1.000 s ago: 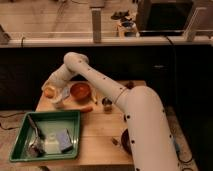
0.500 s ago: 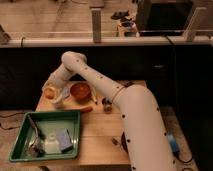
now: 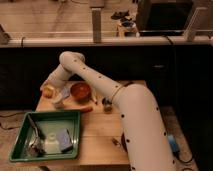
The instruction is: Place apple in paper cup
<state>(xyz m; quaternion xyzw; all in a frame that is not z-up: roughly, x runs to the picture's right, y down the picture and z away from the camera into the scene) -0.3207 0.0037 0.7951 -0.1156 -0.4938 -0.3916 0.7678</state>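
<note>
The apple (image 3: pixel 48 91), small, yellowish with a red blush, is at the tip of my gripper (image 3: pixel 48 89) over the table's far left corner. The gripper reaches down from the arm's bend at the upper left, and its fingers are open at the apple. The small white paper cup (image 3: pixel 59 101) stands on the table just right of and below the apple, a short way from the gripper. Part of the cup is hidden by the gripper's wrist.
An orange-brown bowl (image 3: pixel 80 91) sits right of the cup, with a thin orange carrot-like piece (image 3: pixel 83 110) in front of it. A small dark metal cup (image 3: pixel 106 104) stands further right. A green tray (image 3: pixel 20 131) at the front left holds a long-handled metal utensil and a blue sponge (image 3: pixel 65 140).
</note>
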